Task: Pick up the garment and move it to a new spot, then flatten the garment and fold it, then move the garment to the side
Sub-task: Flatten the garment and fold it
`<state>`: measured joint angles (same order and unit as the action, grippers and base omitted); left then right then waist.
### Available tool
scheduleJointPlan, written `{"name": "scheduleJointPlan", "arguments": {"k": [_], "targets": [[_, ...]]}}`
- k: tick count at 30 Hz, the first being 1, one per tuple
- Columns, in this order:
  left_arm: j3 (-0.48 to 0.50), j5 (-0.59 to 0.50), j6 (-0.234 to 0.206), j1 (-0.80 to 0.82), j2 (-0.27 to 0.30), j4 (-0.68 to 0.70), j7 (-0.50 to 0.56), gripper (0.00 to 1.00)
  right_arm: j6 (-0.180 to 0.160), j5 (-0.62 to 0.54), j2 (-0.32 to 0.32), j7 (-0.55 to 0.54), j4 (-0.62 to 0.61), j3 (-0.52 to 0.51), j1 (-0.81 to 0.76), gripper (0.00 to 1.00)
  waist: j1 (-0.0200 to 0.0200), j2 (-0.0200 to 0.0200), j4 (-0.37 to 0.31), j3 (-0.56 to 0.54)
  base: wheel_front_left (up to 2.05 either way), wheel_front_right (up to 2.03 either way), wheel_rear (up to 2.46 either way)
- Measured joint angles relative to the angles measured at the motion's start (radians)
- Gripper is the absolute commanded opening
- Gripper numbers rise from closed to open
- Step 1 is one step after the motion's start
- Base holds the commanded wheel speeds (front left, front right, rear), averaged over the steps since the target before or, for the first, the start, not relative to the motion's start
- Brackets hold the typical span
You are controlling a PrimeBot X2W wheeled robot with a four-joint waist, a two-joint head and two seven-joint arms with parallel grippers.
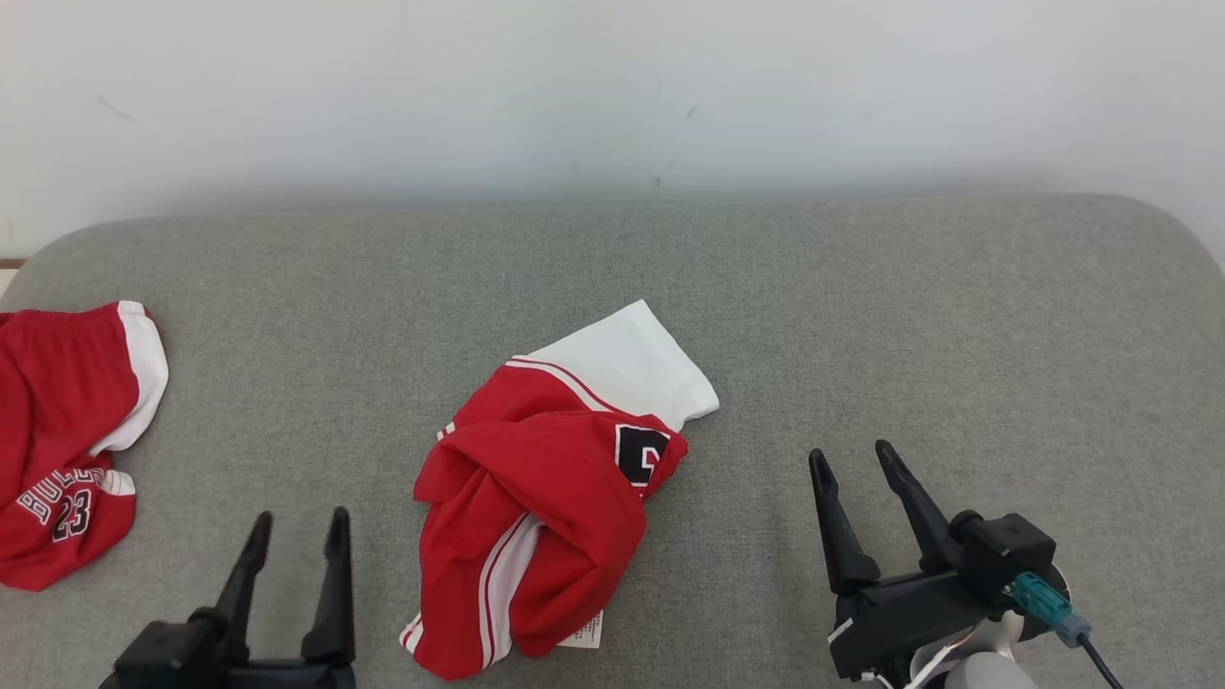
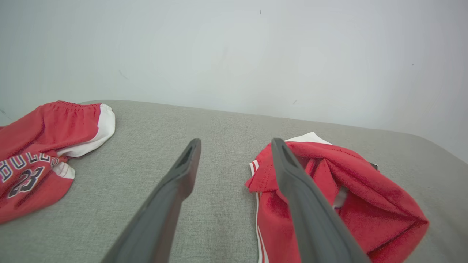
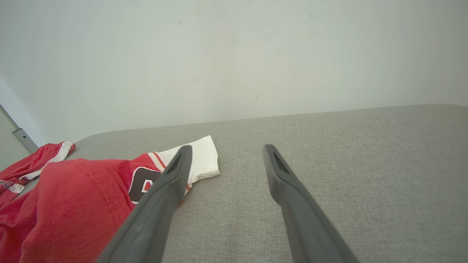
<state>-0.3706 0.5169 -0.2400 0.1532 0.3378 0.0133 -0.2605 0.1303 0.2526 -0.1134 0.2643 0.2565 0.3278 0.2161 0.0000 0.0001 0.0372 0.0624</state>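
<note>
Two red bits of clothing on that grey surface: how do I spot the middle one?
Start at the wide grey cushion against the white wall. Near its middle lies a crumpled red garment, between the left gripper and the right gripper. Unlike the second garment at the left edge, printed with 23, it shows a broad white panel toward the wall.

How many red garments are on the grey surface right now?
2. A crumpled red-and-white fabric garment lies at the centre of the grey cushioned surface; a second red garment printed 23 lies at its left edge, partly out of frame.
</note>
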Motion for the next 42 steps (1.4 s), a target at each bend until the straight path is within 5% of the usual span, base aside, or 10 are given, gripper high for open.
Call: {"name": "scheduleJointPlan", "arguments": {"k": [12,21,42], "targets": [[0.19,-0.105,0.047,-0.11,-0.1,0.024,0.0,1.0,0.0,0.03,-0.002,0.0,0.028,0.051,0.007,1.0,0.0,0.0,0.024,0.003,0.0,0.0,0.0],[0.23,-0.157,0.109,-0.11,-0.165,0.005,0.0,1.0,0.0,0.103,-0.021,-0.014,0.08,0.193,0.077,1.0,0.0001,0.0,0.049,0.014,0.0,0.0,0.0],[0.276,-0.221,0.227,-0.085,-0.251,-0.076,0.0,1.0,0.0,0.373,-0.052,-0.044,0.42,0.524,0.334,1.0,0.0001,0.0,0.168,0.026,0.0,0.0,0.0]]}}
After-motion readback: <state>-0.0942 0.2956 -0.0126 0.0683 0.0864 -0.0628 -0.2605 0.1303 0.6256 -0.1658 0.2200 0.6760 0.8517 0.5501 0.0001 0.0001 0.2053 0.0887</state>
